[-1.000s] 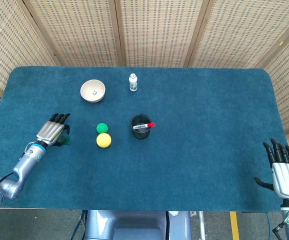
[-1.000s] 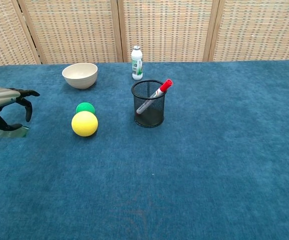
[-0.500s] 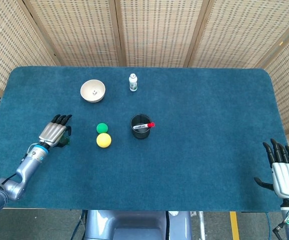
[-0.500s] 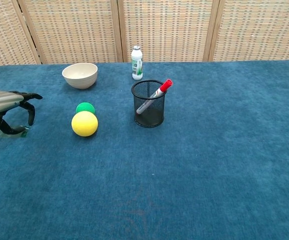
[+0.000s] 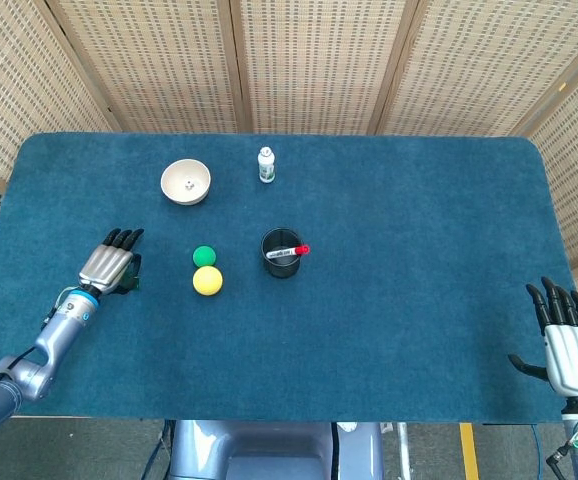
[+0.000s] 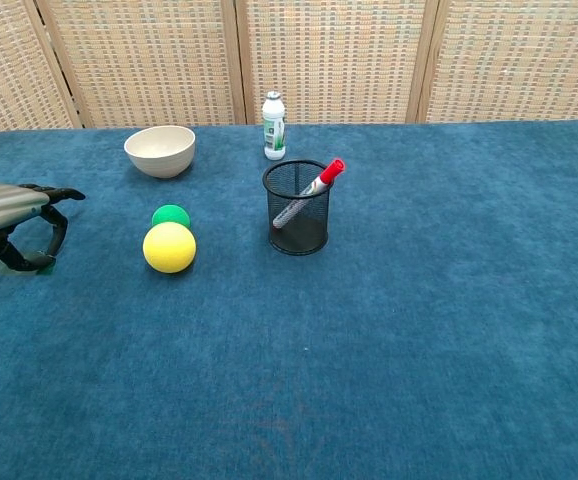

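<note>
Greenish flat piece [image 6: 14, 266] (small, half hidden) under left hand [image 6: 14, 215], fingers curled over, grip unclear.

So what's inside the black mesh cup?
The black mesh cup holds one red-capped marker, leaning with its cap sticking out over the rim. Through the mesh nothing else shows; the cup's floor is too dark to tell.

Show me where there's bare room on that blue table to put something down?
The wide stretch between the black mesh cup and the right hand is bare, as is the near edge. It is crowded around the yellow ball, green ball and left hand.
</note>
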You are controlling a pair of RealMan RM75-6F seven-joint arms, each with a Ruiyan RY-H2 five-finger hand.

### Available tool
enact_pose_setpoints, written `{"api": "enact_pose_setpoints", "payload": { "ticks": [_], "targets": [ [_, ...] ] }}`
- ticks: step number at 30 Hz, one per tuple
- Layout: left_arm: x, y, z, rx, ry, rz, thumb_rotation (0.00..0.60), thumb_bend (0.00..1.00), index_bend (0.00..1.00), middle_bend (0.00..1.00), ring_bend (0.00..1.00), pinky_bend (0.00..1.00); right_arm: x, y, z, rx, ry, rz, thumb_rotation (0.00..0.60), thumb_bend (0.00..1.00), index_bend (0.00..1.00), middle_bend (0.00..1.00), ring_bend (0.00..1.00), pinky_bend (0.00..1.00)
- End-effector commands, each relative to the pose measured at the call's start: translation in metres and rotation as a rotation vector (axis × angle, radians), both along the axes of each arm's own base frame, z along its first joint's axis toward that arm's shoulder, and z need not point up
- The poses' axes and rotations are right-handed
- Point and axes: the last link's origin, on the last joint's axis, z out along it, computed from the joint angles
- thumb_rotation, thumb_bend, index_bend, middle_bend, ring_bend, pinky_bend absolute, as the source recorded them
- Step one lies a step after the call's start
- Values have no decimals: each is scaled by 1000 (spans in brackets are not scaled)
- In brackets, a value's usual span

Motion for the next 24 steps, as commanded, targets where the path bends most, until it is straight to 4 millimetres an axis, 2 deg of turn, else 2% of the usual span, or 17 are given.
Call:
{"api": "enact_pose_setpoints", "payload": {
  "ticks": [1, 7, 13, 17, 21, 24],
  "targets": [
    [-1, 1, 0, 3, 6, 1, 600, 423, 599, 0, 0, 0, 0, 0, 0, 1, -1, -1, 600, 0, 0, 0, 0, 0],
    [-2, 2, 1, 5, 11, 4, 600, 459, 613, 0, 0, 0, 0, 0, 0, 3, 0, -1, 600, 0, 0, 0, 0, 0],
    [-1, 2, 3, 5, 2, 1, 600, 544, 631, 0, 0, 0, 0, 0, 0, 3, -2, -1, 600, 0, 0, 0, 0, 0],
    [-1, 0, 6, 4, -6, -4, 600, 558, 662, 0, 0, 0, 0, 0, 0, 3, -3, 0, 600, 0, 0, 0, 0, 0],
    [-4, -3, 16, 2, -5, -16, 600, 560, 718, 0, 0, 0, 0, 1, 0, 3, -3, 1, 600, 0, 0, 0, 0, 0],
    [-11, -8, 33, 16, -20, -17, 600, 560, 724, 0, 0, 0, 0, 1, 0, 5, -3, 2, 600, 0, 0, 0, 0, 0]
  ]
}}
